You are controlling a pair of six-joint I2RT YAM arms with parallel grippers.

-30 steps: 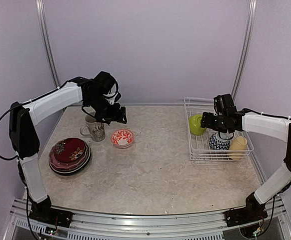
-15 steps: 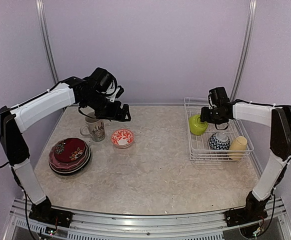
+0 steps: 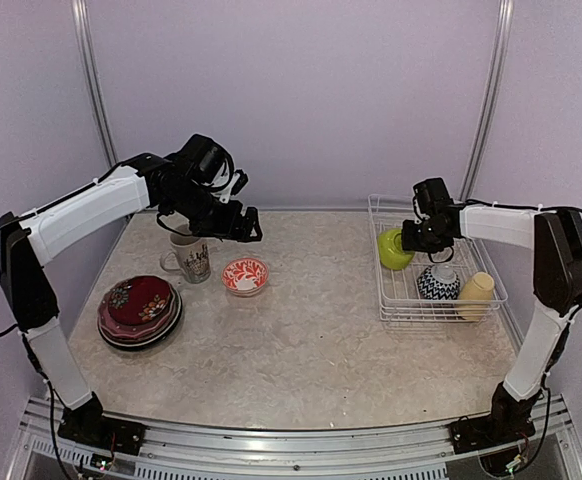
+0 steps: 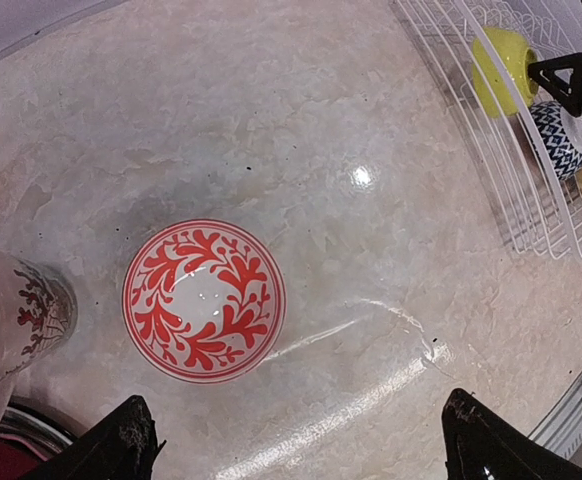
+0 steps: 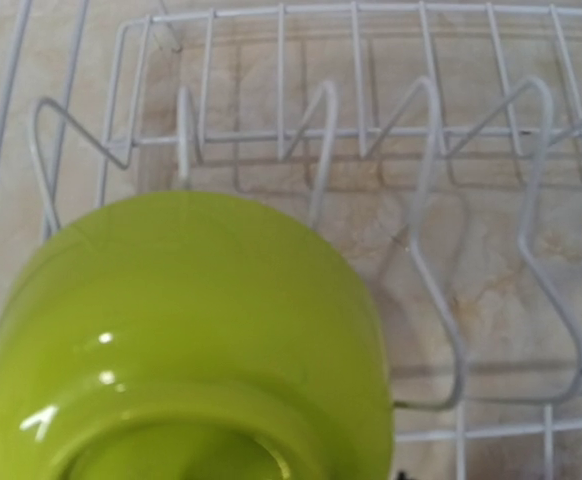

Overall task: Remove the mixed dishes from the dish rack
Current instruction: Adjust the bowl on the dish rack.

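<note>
The white wire dish rack (image 3: 396, 310) stands at the right. It holds a lime-green bowl (image 3: 393, 249), a blue-patterned bowl (image 3: 438, 284) and a pale-yellow mug (image 3: 477, 294). My right gripper (image 3: 418, 237) hovers right beside the lime bowl (image 5: 186, 340), which fills its wrist view. Its fingers show spread apart in the left wrist view (image 4: 569, 78). My left gripper (image 3: 243, 226) is open and empty above a red-patterned bowl (image 4: 204, 300) on the table. Its fingertips (image 4: 121, 445) frame bare table.
A beige patterned mug (image 3: 191, 260) stands left of the red-patterned bowl (image 3: 244, 275). A stack of plates with a red one on top (image 3: 139, 308) lies at the front left. The rack's upright prongs (image 5: 426, 150) rise just behind the lime bowl.
My right gripper has moved lower beside the lime bowl. My left gripper has shifted slightly right, above the red-patterned bowl.
</note>
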